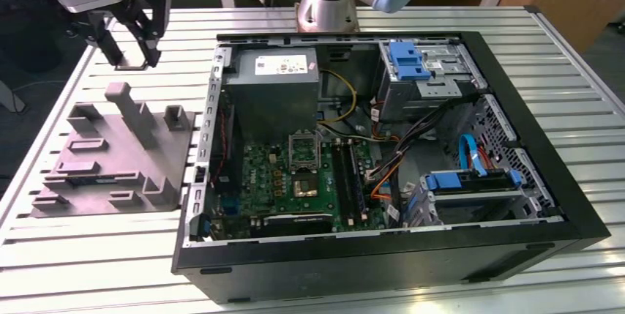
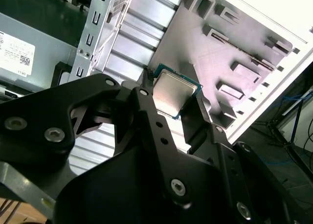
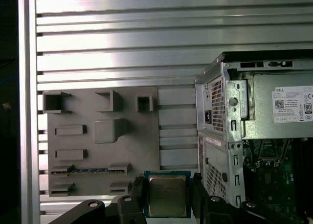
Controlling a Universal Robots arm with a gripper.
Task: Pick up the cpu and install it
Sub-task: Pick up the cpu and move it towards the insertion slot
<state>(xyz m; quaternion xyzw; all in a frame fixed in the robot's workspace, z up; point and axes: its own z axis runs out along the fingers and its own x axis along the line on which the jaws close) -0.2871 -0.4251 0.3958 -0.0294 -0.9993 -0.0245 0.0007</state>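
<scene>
One robot arm holds its gripper in the air above the slatted metal table, near the far corner of the grey moulded tray, at the exterior view's left. In both wrist views the black fingers are clamped on the cpu, a small square chip with a silvery top and a thin green-edged rim. They grip it by two opposite edges, with the metal face toward the cameras. The chip is clear of the tray and the table and touches nothing but the fingers.

An open computer case lies beside the tray. Inside it, on the green motherboard, is the silver-framed socket, well apart from the gripper. The case's metal wall stands between them.

The main risk, as I judge it, is the narrow edge grip: a jolt or a brush against the case wall could twist the chip or knock it free. A chip that meets the socket tilted or turned the wrong way could damage the contacts. The long black memory sticks lie just beside the socket and loose cables run near it, so the wide fingers could snag on either.
</scene>
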